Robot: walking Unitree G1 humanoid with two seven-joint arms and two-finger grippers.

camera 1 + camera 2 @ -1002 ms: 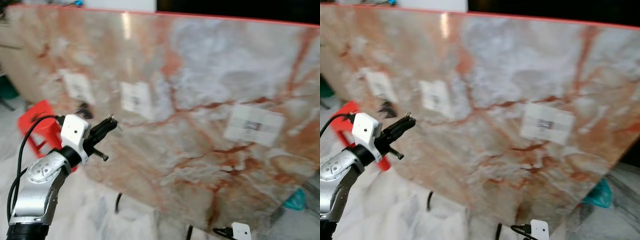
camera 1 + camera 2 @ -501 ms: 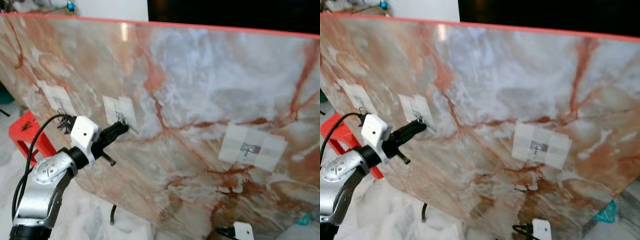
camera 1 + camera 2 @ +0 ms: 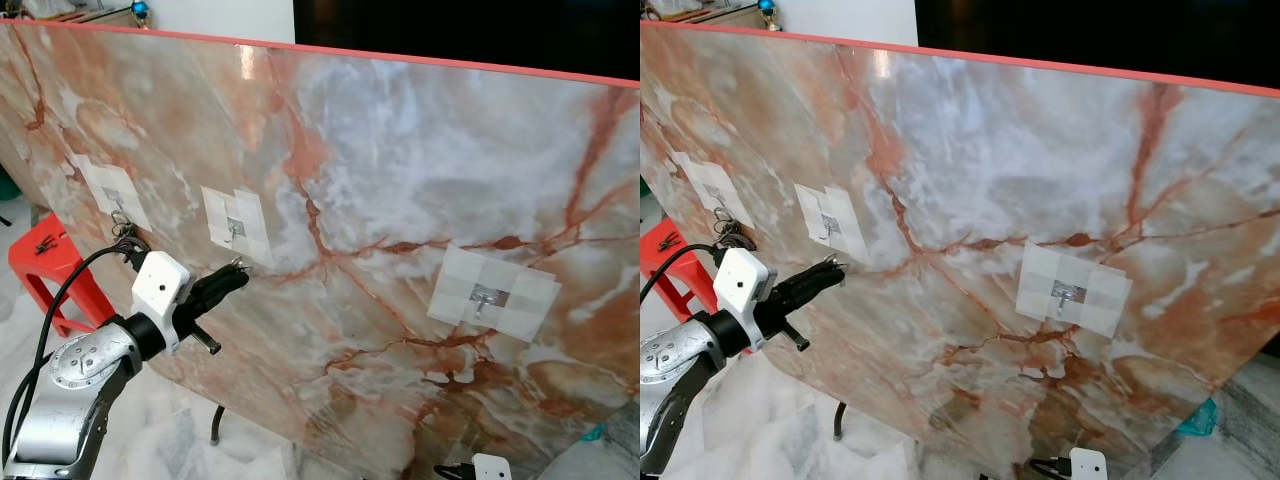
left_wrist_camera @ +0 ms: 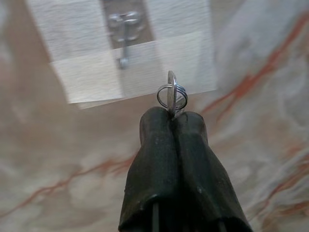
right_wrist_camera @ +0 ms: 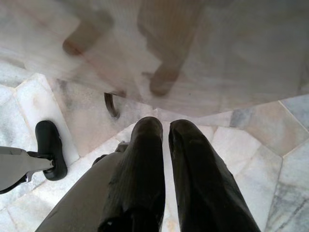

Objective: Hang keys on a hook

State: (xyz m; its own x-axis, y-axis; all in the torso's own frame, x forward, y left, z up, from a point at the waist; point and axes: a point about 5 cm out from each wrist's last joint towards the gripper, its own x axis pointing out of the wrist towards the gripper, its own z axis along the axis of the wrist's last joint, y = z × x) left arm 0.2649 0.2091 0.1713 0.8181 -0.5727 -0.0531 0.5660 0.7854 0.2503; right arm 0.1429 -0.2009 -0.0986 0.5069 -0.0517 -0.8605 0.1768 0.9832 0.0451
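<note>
While the robot is facing a tilted marble slab [image 3: 400,200], the left eye view is showing its left gripper [image 3: 236,271] reaching toward the middle-left of three taped hooks, so that the key ring can be brought level with the peg. That hook [image 3: 233,228] is sitting on a white tape patch just above and beside the fingertips, not yet touched. Farther left, another hook [image 3: 115,200] is already carrying a dark bunch of something, and a third hook [image 3: 484,297] is waiting bare on the right. A red stool [image 3: 40,260] is standing at the far left.

From the right eye view, the same left gripper is pointing at the slab below the patch, apart from it.

Seen from the left wrist view, the two black fingers [image 4: 159,145] are pressing together on the key ring [image 4: 172,95], holding it edge-on and upright, probably so the loop can slip over the peg.

Looking along the right wrist view, the right gripper [image 5: 165,126] is hanging idle over the floor tiles [image 5: 251,145], its fingers slightly apart and gripping nothing.
</note>
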